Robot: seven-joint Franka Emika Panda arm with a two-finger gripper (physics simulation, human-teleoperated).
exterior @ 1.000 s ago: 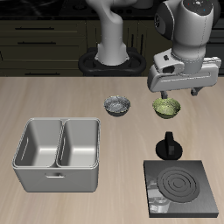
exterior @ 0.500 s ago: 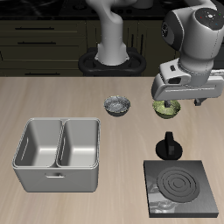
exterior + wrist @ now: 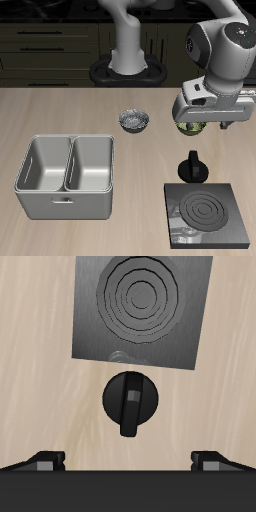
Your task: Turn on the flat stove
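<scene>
The flat stove lay near the table's front edge, well away from the robot's base, a thin dark grey square slab resting flat on the wooden table. Its concentric-ring burner was grey, with no glow. In the exterior view faint reflections showed at the slab's front corner. Just behind the stove, farther back on the table and apart from the slab's rear edge, stood a black ridged knob-like object; in the wrist view this black knob showed a raised bar across its round body, the bar's long axis running toward and away from the stove rather than along its edge, with one end sticking out past the rim on the side away from the slab. The gripper hung in the air above the table, behind that black knob and over a small green bowl, touching nothing. Its fingers appeared in the wrist view set wide apart with nothing between them. A small metal bowl sat farther back near the table's middle, and a grey double-basin metal tray stood well apart from the stove toward the table's other side.
</scene>
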